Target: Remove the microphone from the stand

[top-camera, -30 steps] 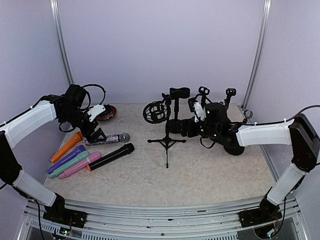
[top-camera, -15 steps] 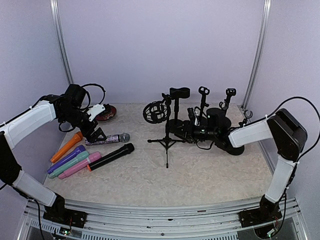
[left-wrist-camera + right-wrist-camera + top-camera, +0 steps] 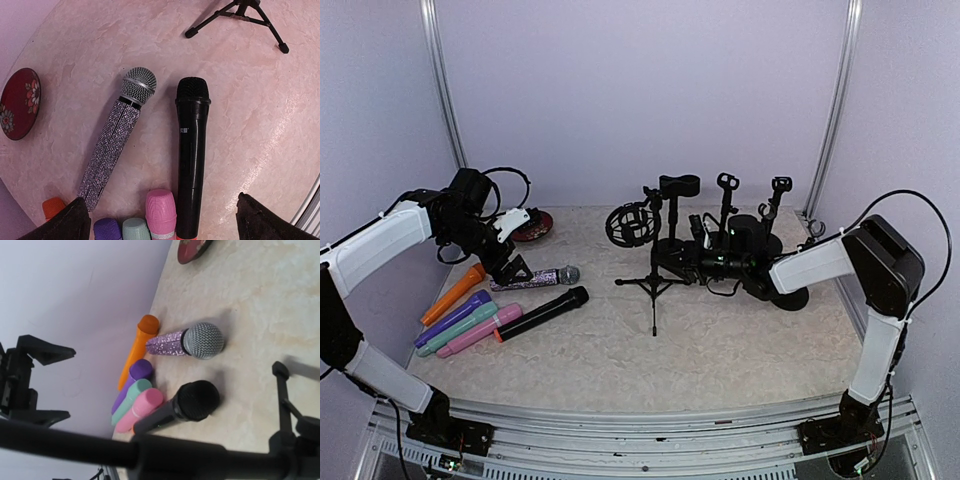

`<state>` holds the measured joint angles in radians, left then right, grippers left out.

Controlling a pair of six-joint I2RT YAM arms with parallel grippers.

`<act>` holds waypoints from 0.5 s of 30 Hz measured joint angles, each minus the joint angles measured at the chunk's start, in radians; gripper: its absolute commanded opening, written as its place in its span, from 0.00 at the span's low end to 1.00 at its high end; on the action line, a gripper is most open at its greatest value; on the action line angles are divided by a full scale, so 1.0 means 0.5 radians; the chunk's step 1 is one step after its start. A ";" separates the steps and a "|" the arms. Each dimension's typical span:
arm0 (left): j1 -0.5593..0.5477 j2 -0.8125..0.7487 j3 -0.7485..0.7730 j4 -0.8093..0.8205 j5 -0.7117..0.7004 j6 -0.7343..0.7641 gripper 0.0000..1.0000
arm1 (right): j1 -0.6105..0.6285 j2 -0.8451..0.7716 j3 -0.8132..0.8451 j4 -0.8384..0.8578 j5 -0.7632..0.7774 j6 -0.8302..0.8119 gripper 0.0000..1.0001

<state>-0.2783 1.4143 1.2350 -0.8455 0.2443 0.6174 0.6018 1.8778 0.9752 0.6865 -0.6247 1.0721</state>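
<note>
On a marbled table (image 3: 720,345), my left gripper (image 3: 512,265) hangs open above loose microphones (image 3: 545,310); my right gripper (image 3: 705,262), whose grip I cannot tell, sits among the microphone stands (image 3: 672,215), nothing removed yet.

The pale marbled counter (image 3: 720,350) carries, at left, an orange microphone (image 3: 452,293), purple microphone (image 3: 452,318), mint microphone (image 3: 457,330), pink microphone (image 3: 478,331), black microphone (image 3: 191,150) and glitter microphone (image 3: 116,135). A red floral dish (image 3: 20,102) lies behind them, and a tripod stand (image 3: 654,285) stands at centre.
</note>
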 measured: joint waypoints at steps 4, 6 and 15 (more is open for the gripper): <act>0.004 0.000 0.001 0.000 -0.006 0.000 0.99 | 0.000 0.005 0.000 0.008 -0.001 0.005 0.14; 0.005 0.000 0.001 0.000 -0.010 0.000 0.99 | 0.000 0.005 0.000 0.008 -0.001 0.005 0.06; 0.005 0.000 0.001 0.000 -0.013 0.001 0.99 | 0.044 -0.051 0.076 -0.258 0.160 -0.298 0.00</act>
<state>-0.2760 1.4143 1.2354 -0.8455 0.2379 0.6178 0.6239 1.8523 1.0134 0.5575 -0.5446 0.9234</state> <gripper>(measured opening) 0.988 0.192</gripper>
